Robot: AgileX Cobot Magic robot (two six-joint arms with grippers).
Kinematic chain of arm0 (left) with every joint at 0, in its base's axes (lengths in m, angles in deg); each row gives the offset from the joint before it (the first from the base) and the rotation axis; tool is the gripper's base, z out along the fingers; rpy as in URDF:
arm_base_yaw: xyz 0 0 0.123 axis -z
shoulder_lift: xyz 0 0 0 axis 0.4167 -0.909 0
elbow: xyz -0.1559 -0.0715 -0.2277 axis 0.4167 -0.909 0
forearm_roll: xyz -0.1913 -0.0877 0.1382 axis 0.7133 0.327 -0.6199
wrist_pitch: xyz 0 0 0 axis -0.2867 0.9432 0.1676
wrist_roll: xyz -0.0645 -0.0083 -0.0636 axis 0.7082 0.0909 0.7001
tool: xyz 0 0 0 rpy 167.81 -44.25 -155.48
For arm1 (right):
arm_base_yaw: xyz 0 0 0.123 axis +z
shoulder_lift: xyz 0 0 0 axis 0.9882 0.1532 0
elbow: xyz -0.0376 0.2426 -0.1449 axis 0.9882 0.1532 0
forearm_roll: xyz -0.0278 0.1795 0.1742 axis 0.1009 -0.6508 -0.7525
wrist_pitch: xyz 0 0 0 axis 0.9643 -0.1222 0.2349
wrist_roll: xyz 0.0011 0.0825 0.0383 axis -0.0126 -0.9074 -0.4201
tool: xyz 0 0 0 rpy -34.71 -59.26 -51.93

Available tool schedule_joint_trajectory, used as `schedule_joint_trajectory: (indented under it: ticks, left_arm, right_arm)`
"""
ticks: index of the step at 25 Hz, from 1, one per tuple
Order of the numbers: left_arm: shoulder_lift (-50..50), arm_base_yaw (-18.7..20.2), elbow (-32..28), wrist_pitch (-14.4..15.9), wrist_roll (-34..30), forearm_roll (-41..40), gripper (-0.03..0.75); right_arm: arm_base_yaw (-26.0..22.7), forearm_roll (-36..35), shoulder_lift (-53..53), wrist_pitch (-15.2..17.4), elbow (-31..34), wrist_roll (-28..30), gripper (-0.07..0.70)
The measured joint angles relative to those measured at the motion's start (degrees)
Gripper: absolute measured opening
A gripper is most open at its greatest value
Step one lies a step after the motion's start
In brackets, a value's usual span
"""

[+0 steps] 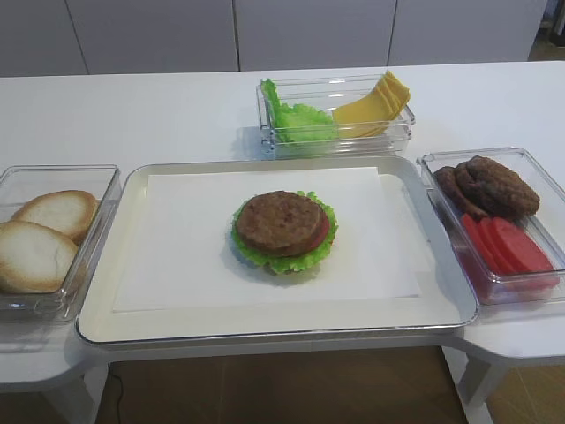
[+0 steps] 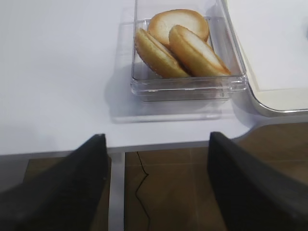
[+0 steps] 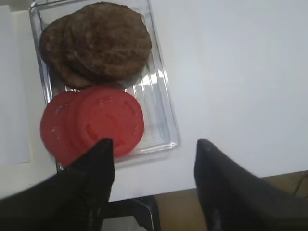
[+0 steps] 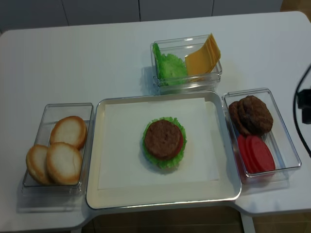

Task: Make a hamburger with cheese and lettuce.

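The hamburger [image 1: 282,231] [image 4: 164,142] sits in the middle of the paper-lined tray [image 1: 274,334], with a brown patty on top of a red tomato disc and a frilly lettuce rim. The cheese [image 1: 375,106] [image 4: 201,57] and loose lettuce [image 1: 296,119] [image 4: 170,67] share a clear box behind the tray. My right gripper [image 3: 154,147] is open and empty, hovering at the table's front edge just short of the tomato slices [image 3: 94,122]. My left gripper [image 2: 156,139] is also open and empty, over the floor in front of the bun box [image 2: 185,86]. Only part of my right gripper shows in the high views.
A clear box on the left holds three bun halves [image 1: 44,238] [image 4: 60,155]. A clear box [image 1: 530,168] on the right holds brown patties [image 3: 98,41] [image 4: 251,115] and red tomato slices [image 4: 255,153]. A black cable [image 4: 297,104] hangs at the far right edge.
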Motion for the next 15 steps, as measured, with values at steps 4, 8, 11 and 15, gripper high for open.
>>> schedule_joint_trajectory:
  ticks: [4,8,11,15]
  left_arm:
    - [0.0,0.0,0.0,0.0,0.0,0.0,0.477]
    - [0.0,0.0,0.0,0.0,0.0,0.0,0.477]
    - [0.0,0.0,0.0,0.0,0.0,0.0,0.477]
    - [0.0,0.0,0.0,0.0,0.0,0.0,0.477]
  right_arm:
    - [0.0,0.0,-9.2,2.4,3.4,0.0,0.406]
    - [0.0,0.0,-18.5,5.7,5.5,0.1,0.406]
    - [0.0,0.5,-25.9,7.9,7.1,1.0,0.406]
    - [0.0,0.6,-35.2,9.6,8.3,2.0,0.406]
